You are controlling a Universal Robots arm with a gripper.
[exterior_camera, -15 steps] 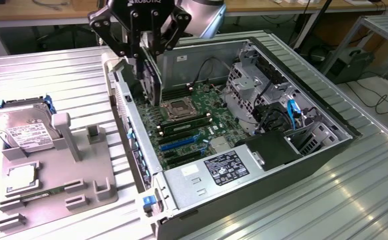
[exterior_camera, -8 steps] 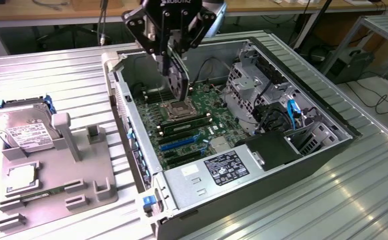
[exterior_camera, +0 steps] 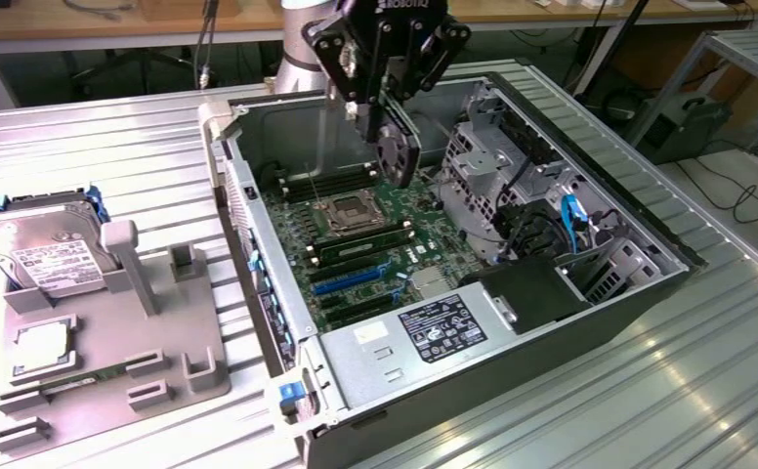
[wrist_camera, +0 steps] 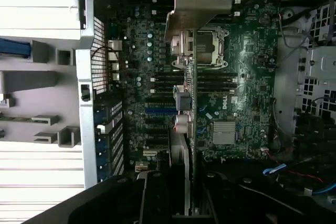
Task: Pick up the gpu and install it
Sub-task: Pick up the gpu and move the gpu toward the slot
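Gripper (exterior_camera: 382,115) is pinching the gpu (exterior_camera: 401,156) upright in its jaws, holding it over the motherboard's (exterior_camera: 399,234) middle by the CPU socket (exterior_camera: 352,211); pickup looks done, install is running, and seating is calling for squaring its edge to the blue slot (exterior_camera: 353,278).

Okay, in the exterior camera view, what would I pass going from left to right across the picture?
Silver hard drive with white label → grey plastic upright post → dark flat gpu card, clamped in the black gripper → silver metal drive cage → thin blue cable.
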